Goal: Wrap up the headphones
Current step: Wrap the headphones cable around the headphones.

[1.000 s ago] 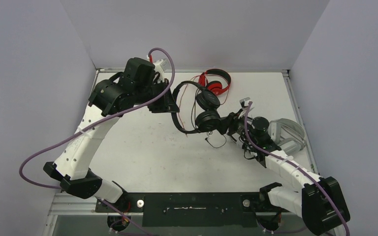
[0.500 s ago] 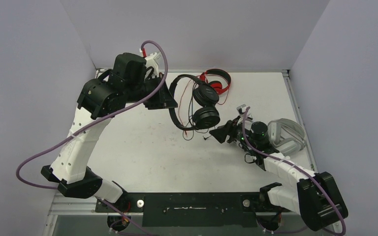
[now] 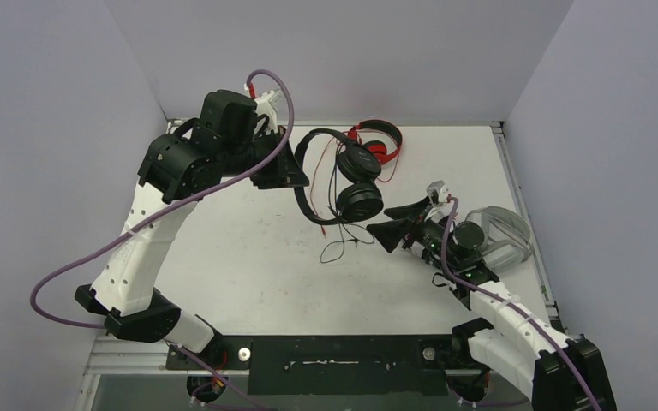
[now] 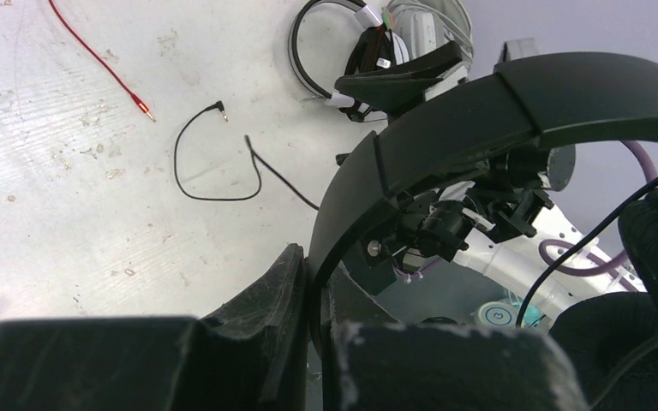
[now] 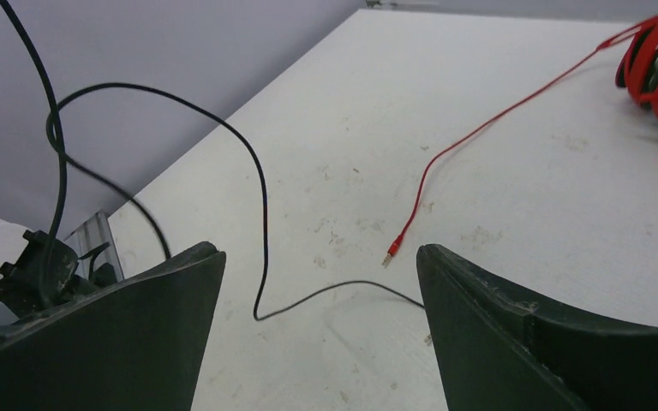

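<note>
The all-black headphones (image 3: 359, 182) hang above the table. My left gripper (image 3: 295, 175) is shut on their headband (image 4: 514, 103), which runs between the fingers (image 4: 266, 300). Their thin black cable (image 3: 339, 247) trails down and lies looped on the table (image 4: 214, 175). My right gripper (image 3: 390, 221) stands open just right of the lower ear cup. In the right wrist view, nothing sits between its fingers (image 5: 137, 325), and the black cable (image 5: 265, 214) lies on the table ahead of them. The red headphones (image 3: 379, 142) lie at the back, their red cable's plug (image 5: 390, 249) near the black cable.
Light grey headphones (image 3: 502, 231) lie at the table's right edge, behind my right wrist. Grey walls close the table on three sides. The red cable (image 4: 103, 64) runs across the table's middle.
My right gripper has opened wide and let go of the black cable. The cable now lies on the table. The left arm kept the headphones in about the same place.
</note>
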Robot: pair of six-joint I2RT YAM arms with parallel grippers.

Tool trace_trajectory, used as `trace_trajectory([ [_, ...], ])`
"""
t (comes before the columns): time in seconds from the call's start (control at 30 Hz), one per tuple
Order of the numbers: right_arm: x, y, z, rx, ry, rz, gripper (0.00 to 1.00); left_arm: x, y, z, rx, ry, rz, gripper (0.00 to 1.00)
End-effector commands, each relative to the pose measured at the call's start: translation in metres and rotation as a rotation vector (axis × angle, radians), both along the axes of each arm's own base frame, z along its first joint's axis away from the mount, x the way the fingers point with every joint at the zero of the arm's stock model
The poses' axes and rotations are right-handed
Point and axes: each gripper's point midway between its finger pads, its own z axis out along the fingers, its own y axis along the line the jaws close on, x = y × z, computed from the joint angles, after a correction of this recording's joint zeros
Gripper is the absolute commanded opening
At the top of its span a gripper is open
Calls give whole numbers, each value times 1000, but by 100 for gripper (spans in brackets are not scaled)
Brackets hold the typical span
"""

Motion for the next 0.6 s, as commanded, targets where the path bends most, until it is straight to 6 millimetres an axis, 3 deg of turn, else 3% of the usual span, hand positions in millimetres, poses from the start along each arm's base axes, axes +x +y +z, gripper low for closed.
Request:
trace_trajectory([
  [0.0, 0, -2, 50, 2, -191, -3, 87, 2, -3, 22, -64, -49, -5, 0],
  [0.33, 4, 2, 40, 25, -165, 10, 91, 3, -5, 25, -76, -52, -13, 0],
  [0.57, 13, 25, 35, 16, -156, 96, 94, 4, -7, 27, -86, -53, -21, 0],
])
